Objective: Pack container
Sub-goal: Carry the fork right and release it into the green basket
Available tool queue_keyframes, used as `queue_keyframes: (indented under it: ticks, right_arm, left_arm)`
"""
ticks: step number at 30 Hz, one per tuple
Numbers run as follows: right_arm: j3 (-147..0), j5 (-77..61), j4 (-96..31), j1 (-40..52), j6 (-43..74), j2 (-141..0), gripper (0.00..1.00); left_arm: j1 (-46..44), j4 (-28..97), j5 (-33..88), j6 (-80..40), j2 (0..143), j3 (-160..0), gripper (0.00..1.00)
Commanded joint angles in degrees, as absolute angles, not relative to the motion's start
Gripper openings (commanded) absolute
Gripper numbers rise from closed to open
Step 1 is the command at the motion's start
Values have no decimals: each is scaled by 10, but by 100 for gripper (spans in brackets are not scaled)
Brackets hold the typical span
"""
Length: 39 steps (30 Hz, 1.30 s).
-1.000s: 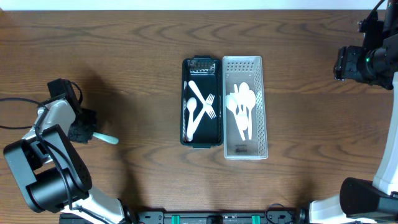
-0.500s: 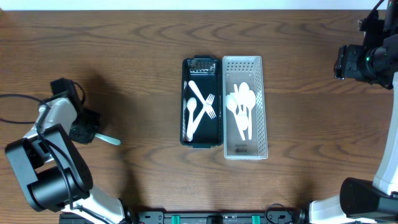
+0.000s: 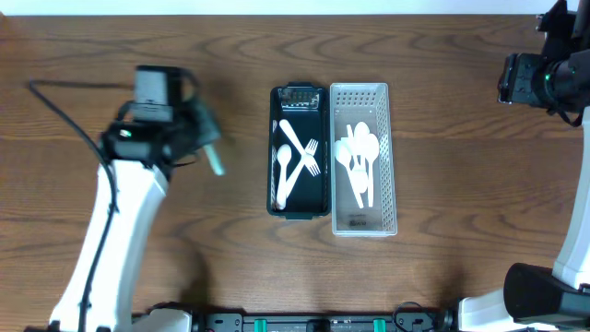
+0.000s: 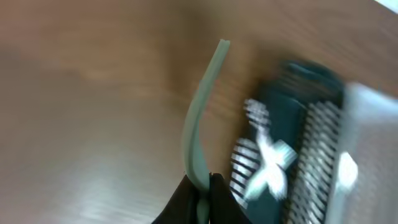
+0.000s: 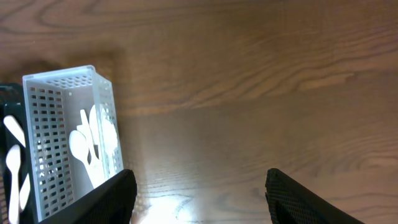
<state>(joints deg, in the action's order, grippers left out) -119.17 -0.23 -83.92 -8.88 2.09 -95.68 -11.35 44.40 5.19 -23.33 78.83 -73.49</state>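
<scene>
A black container [image 3: 299, 205] sits at the table's middle with white forks and a spoon in it. A white slotted basket [image 3: 386, 157] with several white spoons stands against its right side. My left gripper [image 3: 205, 138] is shut on a pale green utensil [image 3: 215, 162] and holds it above the table left of the black container. In the left wrist view the utensil [image 4: 200, 124] sticks out from the shut jaws [image 4: 200, 194], with the black container [image 4: 298, 99] blurred beyond. My right gripper [image 5: 199, 199] is open and empty at the far right; the basket [image 5: 43, 130] shows at the left of its view.
Bare wood table surrounds both containers. My left arm's white link [image 3: 115, 231] stretches across the left side of the table. My right arm [image 3: 544, 78] hangs at the far right edge.
My left arm has swung up and to the right from the table's left edge, carrying the pale green utensil toward the black container. The right arm has hardly moved.
</scene>
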Motion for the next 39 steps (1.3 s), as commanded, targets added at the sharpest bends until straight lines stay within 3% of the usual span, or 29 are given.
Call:
queue_keyframes:
  ticks: [1, 8, 17, 19, 22, 31, 34, 37, 39]
  right_arm:
    - [-1190, 2, -837, -94, 15, -957, 70]
    - [-1190, 2, -838, -94, 15, -957, 70]
    - [-1190, 2, -844, -94, 15, -957, 70]
    - [-1190, 2, -845, -94, 15, -957, 70]
    - [-1190, 2, -845, -94, 14, -957, 70]
    - [-1190, -1, -825, -93, 10, -957, 70]
    - [-1190, -29, -806, -91, 5, -957, 70]
    - [-1190, -65, -763, -78, 1, -957, 72]
    - [-1190, -65, -716, -58, 1, -957, 78]
  left_arm:
    - [-188, 440, 60, -142, 795, -741, 6]
    - [-307, 396, 55, -108, 869, -741, 6]
    - [-315, 365, 56, -116, 1015, -741, 6]
    - [-315, 363, 56, -116, 1039, -741, 16]
    - [-315, 364, 56, -116, 1056, -741, 17]
    - [-314, 413, 51, -66, 1020, -813, 60]
    - [-313, 439, -9, -60, 996, -861, 87]
    - [-300, 430, -77, -58, 961, -894, 100]
    - [-278, 412, -95, -49, 938, -902, 98]
